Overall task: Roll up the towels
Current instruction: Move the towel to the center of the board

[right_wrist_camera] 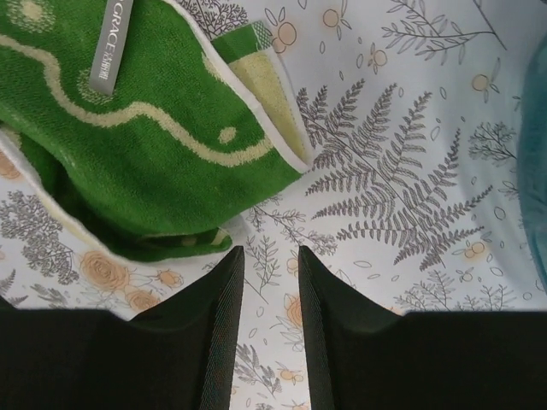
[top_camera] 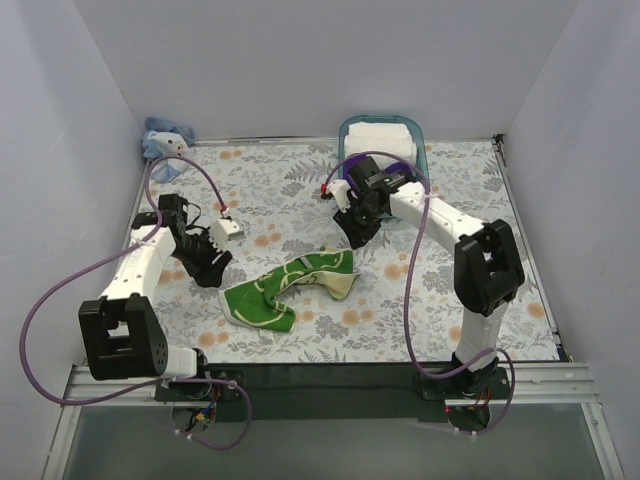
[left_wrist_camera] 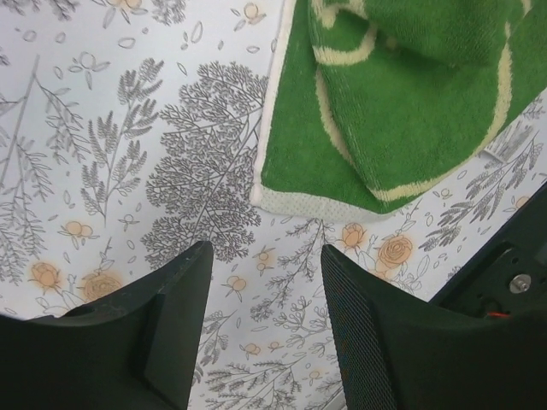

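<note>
The green and pale yellow swirl towel (top_camera: 288, 285) lies crumpled and twisted in the middle of the table; it also shows in the left wrist view (left_wrist_camera: 402, 102) and the right wrist view (right_wrist_camera: 128, 145). The light blue towel (top_camera: 165, 138) lies bunched in the far left corner. My left gripper (top_camera: 212, 268) is open and empty, just left of the green towel's near end (left_wrist_camera: 265, 273). My right gripper (top_camera: 358, 235) is open with a narrow gap and empty, just beyond the towel's far right end (right_wrist_camera: 267, 273).
A teal basket (top_camera: 424, 150) at the back holds white folded towels (top_camera: 380, 135) and a deep purple roll (top_camera: 398, 165). The table has a floral cloth (top_camera: 280, 190). Grey walls close the left, back and right sides.
</note>
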Tool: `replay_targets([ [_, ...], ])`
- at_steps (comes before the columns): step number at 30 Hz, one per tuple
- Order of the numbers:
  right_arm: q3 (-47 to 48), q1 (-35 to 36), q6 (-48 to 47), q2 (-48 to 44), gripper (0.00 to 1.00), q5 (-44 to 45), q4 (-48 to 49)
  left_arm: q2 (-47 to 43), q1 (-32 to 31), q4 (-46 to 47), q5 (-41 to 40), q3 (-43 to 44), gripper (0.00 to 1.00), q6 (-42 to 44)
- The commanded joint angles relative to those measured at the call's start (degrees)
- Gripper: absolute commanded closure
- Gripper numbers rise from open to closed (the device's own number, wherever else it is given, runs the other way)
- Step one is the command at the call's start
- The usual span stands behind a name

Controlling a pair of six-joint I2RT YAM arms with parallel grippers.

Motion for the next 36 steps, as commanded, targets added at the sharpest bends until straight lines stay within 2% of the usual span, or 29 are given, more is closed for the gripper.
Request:
replay_targets([
  [1,2.1,3.6,-0.4,3.5,0.66,7.9,3.7,0.2,0.5,0.8,-4.2,-3.5,0.49,3.0],
  [4,1.8,4.8,0.3,6.1,0.63,8.9,5.2,0.9,0.5,2.6,-4.1,-5.8,0.44,2.7],
  [12,3.7,5.7,0.8,11.8,0.56,8.7,6.5,6.1,0.5,8.2,-4.7,-7.9,0.44,0.9],
  [14,4.0,5.8,1.3,13.0,0.56,7.9,6.6,7.4,0.4,8.4,-3.4,-7.5,0.4,-0.2],
  [15,4.2,5.8,1.3,13.6,0.56,7.8,6.5,8.3,0.1,8.4,-2.7,-7.5,0.35,-0.5],
  [22,3.9,5.8,1.5,14.7,0.63,6.4,6.5,8.9,-2.1,11.3,-3.1,-9.9,0.37,-2.7],
  [23,3.9,5.8,1.6,14.7,0.67,6.3,6.5,9.2,-2.4,12.6,-3.4,-10.3,0.37,-3.4],
  [27,3.9,5.7,1.7,14.5,0.76,5.4,6.4,9.9,-6.2,16.3,-6.6,-12.3,0.46,-5.6],
  [28,3.7,5.7,1.8,14.3,0.79,5.3,6.4,9.9,-7.5,16.9,-7.2,-13.0,0.53,-6.0],
  [30,3.5,5.7,1.8,13.6,0.98,4.7,6.3,9.5,-8.7,18.3,-8.7,-13.3,0.64,-7.0],
  [31,3.3,5.7,1.8,13.3,0.99,4.6,6.1,9.3,-9.0,18.6,-9.0,-13.1,0.78,-7.2],
  [33,2.9,5.7,1.8,11.3,0.99,4.5,5.9,8.6,-9.0,18.9,-10.5,-12.3,0.91,-8.5],
  [36,0.7,5.1,1.8,6.2,0.99,4.7,5.7,7.5,-8.9,17.1,-11.8,-8.7,0.97,-10.6],
])
